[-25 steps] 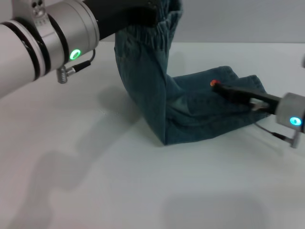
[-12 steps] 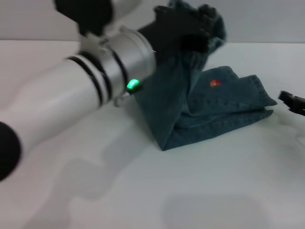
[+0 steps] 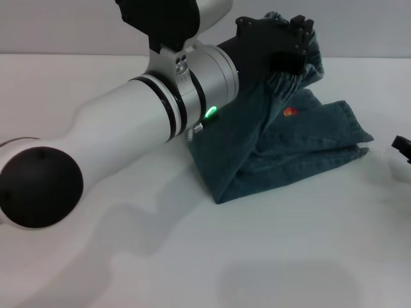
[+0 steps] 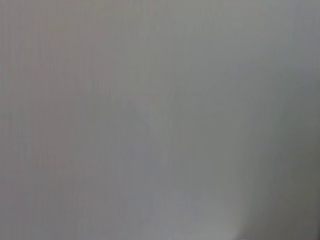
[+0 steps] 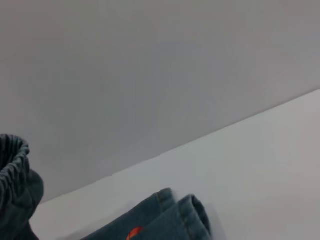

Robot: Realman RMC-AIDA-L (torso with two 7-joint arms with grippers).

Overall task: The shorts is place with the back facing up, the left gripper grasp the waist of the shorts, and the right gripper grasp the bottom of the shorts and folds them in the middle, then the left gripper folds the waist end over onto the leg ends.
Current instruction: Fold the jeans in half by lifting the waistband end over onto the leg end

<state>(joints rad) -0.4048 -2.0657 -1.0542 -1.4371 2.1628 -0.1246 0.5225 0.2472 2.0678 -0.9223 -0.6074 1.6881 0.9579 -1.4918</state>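
Waist end in the air, heading for the hems.

Head view: the left claw is clenched on the ruffled waist of the shorts, lifted over the leg ends lying on the table; the right claw sits at the edge, its grip impossible to tell. Left wrist view: blank grey. Right wrist view: hems flat. Best lower the waist squarely onto both hems before letting go.

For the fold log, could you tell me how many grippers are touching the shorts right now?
1. The left gripper holds the shorts' ruffled waist lifted above the leg ends. The right gripper sits apart at the table's right edge, barely in view.
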